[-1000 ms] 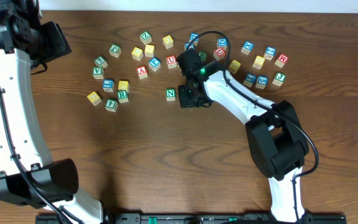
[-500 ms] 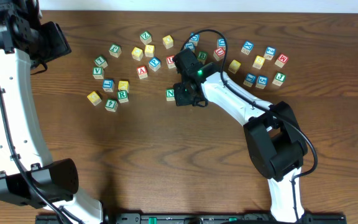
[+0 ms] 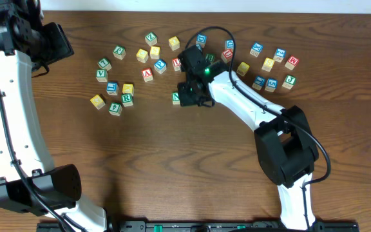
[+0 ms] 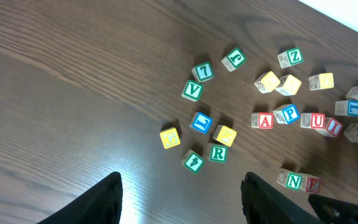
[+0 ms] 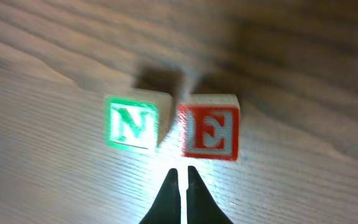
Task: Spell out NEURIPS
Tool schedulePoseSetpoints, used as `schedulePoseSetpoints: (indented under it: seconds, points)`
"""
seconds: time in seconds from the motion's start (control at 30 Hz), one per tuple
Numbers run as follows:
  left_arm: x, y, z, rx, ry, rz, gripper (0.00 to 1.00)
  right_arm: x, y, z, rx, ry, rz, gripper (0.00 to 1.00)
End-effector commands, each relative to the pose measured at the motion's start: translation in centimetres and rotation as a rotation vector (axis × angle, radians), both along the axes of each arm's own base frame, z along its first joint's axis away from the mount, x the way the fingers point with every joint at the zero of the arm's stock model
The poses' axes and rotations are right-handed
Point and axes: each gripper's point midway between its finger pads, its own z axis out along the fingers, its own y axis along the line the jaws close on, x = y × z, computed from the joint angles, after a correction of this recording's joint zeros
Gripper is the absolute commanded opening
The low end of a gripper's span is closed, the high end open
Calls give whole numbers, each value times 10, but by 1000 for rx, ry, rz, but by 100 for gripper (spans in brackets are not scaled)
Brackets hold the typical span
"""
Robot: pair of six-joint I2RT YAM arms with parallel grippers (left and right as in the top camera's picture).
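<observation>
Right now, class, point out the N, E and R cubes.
N cube [image 5: 132,122]: right wrist view, on its green letter face.
E cube [image 5: 210,132]: right wrist view, on its red letter face.
R cube [image 4: 217,153]: left wrist view, on its top face.

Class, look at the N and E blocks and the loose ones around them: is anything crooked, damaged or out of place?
Nothing stands out. The N block and E block sit flat, side by side, reading in order, with a thin gap between them. The right claw is shut and empty. The other blocks lie scattered, none visibly damaged.

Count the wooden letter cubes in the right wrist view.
2: small wooden cube with green-framed N at left; small wooden cube with red-framed E just right of it.
</observation>
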Motion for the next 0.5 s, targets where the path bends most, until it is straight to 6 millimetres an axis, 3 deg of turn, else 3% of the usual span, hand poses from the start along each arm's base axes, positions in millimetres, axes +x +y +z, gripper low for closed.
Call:
schedulePoseSetpoints:
  seconds: [0.0,0.23,0.47]
  points:
    - [2,0,-11,-8,30,-14,61,17,4,26,36,-60,2,1]
    - [11,-19,-29,-60,76,-64,61,45,-19,25,0,-129,-70,1]
    - [23,-57,-55,-66,144,-156,59,52,-19,5,-6,-118,-77,1]
